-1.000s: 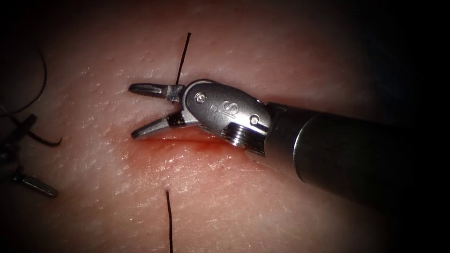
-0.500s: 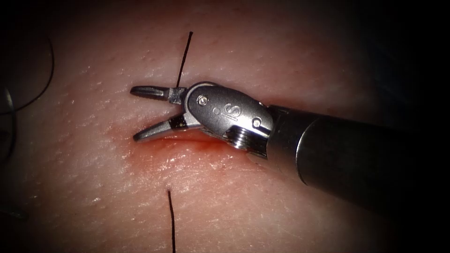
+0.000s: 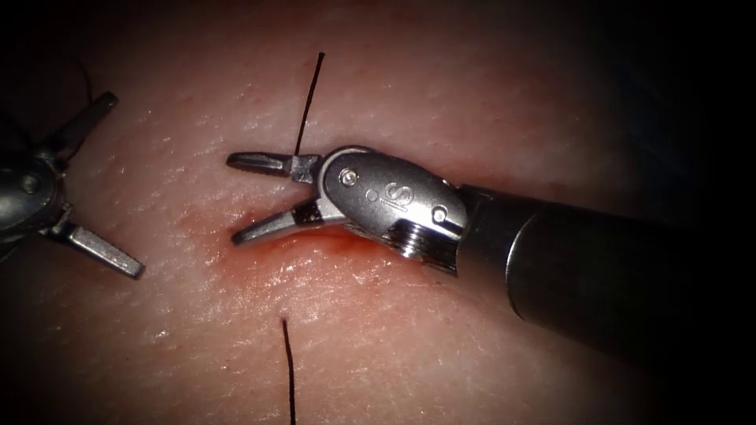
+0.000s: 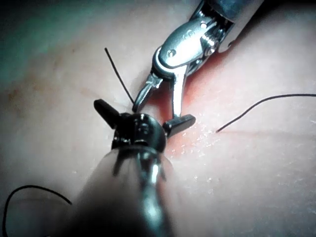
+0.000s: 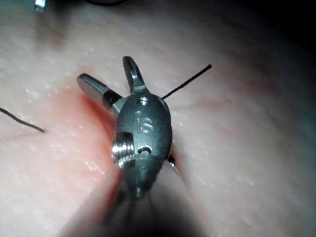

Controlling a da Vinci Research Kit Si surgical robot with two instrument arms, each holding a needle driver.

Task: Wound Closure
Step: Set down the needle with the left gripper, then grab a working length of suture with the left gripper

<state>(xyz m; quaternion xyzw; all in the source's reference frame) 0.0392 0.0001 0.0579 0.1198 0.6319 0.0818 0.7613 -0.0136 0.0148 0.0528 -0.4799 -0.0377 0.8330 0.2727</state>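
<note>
My right steel tool [image 3: 240, 198] gapes empty over red-wet cut [image 3: 315, 240]; left tool [image 3: 110, 185] splayed, empty (black thread ends [image 3: 307, 102] near).

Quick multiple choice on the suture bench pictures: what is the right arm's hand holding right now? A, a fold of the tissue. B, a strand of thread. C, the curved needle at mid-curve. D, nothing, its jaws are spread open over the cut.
D: the right hand has its jaws spread apart with nothing between them, poised over the reddened cut in the tissue; the thread end only passes behind its upper jaw.
</note>
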